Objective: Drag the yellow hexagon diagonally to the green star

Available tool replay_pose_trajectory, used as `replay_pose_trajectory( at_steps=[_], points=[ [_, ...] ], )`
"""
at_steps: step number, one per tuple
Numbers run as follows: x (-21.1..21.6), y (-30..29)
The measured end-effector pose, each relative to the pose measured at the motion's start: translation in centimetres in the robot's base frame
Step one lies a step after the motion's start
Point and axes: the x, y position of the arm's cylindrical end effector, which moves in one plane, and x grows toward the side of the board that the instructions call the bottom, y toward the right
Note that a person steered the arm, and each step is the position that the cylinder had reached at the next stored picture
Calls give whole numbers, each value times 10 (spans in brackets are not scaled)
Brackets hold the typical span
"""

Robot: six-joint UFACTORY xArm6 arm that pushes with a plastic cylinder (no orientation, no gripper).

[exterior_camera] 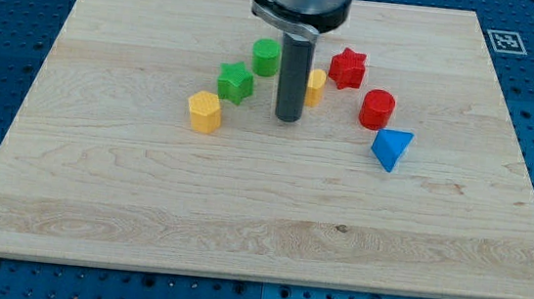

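Note:
The yellow hexagon (205, 111) lies on the wooden board left of centre. The green star (236, 82) sits just up and to the right of it, a small gap apart. My tip (289, 118) is at the lower end of the dark rod, to the right of the hexagon and lower right of the star, touching neither. A second yellow block (315, 86) is partly hidden behind the rod; its shape cannot be made out.
A green cylinder (266, 57) stands above the star. A red star (348, 68), a red cylinder (377, 109) and a blue triangular block (391, 149) curve down the view's right. The board's edge (254, 280) meets a blue perforated table.

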Motion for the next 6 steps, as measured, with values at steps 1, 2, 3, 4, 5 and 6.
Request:
replay_pose_trajectory(
  at_steps=[1, 2, 3, 4, 5, 6],
  points=[
    [0, -40],
    [0, -65],
    [0, -69],
    [9, -79],
    [16, -91],
    [17, -114]
  ],
)
